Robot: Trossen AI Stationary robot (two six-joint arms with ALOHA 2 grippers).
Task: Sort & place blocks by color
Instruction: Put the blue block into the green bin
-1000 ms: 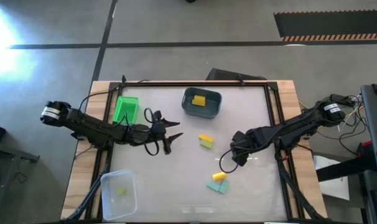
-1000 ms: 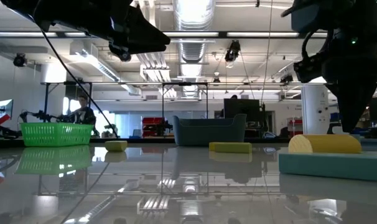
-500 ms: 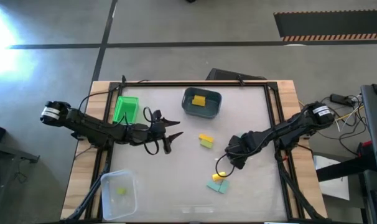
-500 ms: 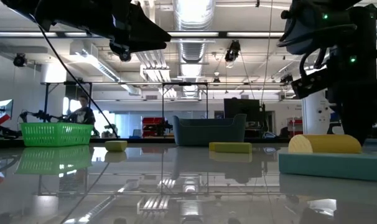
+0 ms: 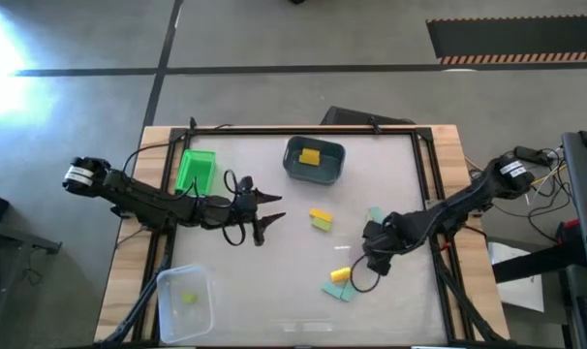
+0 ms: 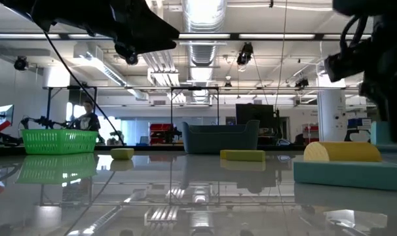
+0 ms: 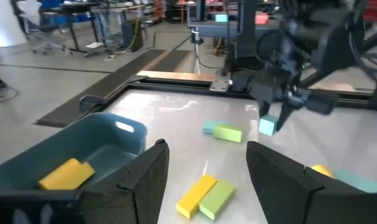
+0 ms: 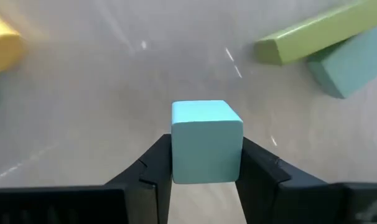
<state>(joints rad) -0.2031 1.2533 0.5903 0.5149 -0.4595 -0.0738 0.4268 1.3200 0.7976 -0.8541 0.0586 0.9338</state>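
My right gripper (image 8: 206,157) hangs over the table's right middle (image 5: 369,260) and is shut on a pale teal cube (image 8: 207,134). The left wrist view shows that cube (image 7: 267,126) too. A lime bar (image 8: 303,36) and a teal block (image 8: 353,59) lie flat on the table just beyond it. A yellow bar and a lime bar (image 5: 320,219) lie side by side mid-table. A yellow cylinder rests on a teal block (image 5: 340,283) nearer the front. My left gripper (image 5: 269,215) hovers open left of centre, holding nothing. My right gripper pinches the teal cube's two opposite side faces (image 8: 176,146) between its two fingers (image 8: 152,167). The fingers slant down from above. The cube sits square between them, lifted clear of the table (image 7: 267,126).
A dark teal bin (image 5: 314,160) at the far middle holds a yellow block. A bright green bin (image 5: 196,170) stands far left. A clear tub (image 5: 184,301) near the front left holds a small yellow-green block. The yellow and lime bars mid-table lie between the arms.
My right gripper has moved toward the table's near edge and slightly right. That uncovered the teal and lime pair that lay under the arm. The other blocks lie where they were.
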